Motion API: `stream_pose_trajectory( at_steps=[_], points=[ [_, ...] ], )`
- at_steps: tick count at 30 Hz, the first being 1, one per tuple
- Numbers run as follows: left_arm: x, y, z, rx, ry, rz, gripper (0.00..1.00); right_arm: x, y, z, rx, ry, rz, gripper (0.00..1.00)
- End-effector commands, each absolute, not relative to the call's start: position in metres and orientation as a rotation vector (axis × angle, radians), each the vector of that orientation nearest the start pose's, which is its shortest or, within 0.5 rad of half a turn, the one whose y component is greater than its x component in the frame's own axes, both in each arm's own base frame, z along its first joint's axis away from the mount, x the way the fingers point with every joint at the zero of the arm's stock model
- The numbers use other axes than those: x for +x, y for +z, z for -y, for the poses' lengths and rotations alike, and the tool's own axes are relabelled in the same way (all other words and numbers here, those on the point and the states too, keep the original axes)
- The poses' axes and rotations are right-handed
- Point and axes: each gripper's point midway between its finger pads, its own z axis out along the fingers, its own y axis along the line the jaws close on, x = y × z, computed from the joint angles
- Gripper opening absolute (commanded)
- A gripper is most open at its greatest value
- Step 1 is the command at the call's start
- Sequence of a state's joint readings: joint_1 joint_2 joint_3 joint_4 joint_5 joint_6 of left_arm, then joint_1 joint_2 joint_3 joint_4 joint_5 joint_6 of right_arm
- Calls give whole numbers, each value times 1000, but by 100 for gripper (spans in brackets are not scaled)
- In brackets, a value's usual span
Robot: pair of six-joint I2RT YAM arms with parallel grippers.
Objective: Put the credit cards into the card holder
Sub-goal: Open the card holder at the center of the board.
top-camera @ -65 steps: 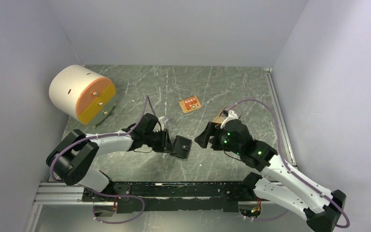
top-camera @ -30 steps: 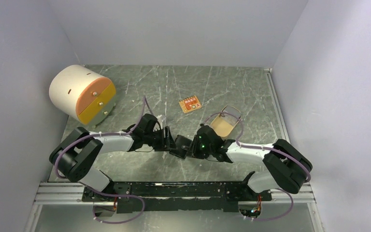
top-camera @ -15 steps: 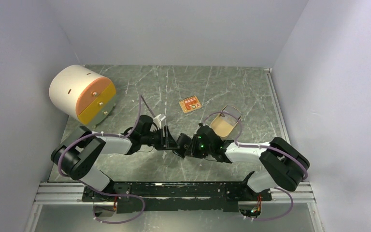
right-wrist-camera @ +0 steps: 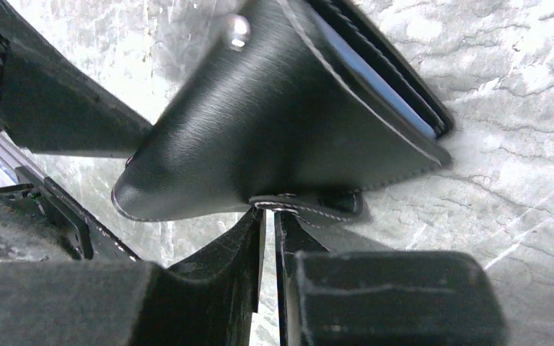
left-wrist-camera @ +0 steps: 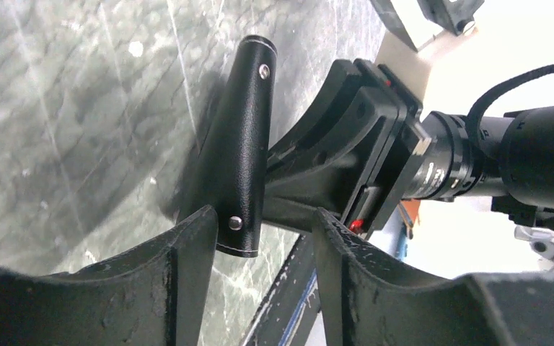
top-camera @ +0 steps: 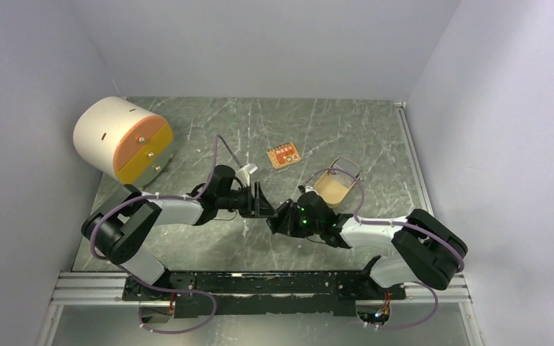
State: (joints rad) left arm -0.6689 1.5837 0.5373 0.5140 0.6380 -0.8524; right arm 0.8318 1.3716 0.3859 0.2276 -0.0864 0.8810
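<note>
**Mid-table: holder [left-wrist-camera: 242,144] pinched by its tab**

Right gripper [right-wrist-camera: 268,220] is nearly closed on the holder's snap tab. Left gripper [left-wrist-camera: 263,216] has its fingers apart. The holder's lower edge sits just ahead in the gap, its long axis running away. Only the right wrist view shows the bluish pockets gaping. No loose cards are visible.

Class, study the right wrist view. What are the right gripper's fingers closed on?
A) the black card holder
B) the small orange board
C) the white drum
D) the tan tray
A: the right gripper has its fingers almost together on the lower edge of the black card holder, which fills the view above them.
</note>
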Motion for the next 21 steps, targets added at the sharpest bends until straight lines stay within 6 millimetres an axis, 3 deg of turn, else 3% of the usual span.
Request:
stream_pose_trajectory(
  at_steps=[1,10,19,21],
  points=[
    [193,55,325,356,-1371,-2462,58,160,-25,-225,2,656,-2643,16],
    [208,30,313,470,-1142,-2504,64,157,-30,-215,24,615,-2649,15],
    [202,26,321,543,-1205,-2510,63,161,-27,-209,54,577,-2629,14],
    [201,27,324,550,-1238,-2501,59,161,-28,-209,51,575,-2634,14]
  ],
)
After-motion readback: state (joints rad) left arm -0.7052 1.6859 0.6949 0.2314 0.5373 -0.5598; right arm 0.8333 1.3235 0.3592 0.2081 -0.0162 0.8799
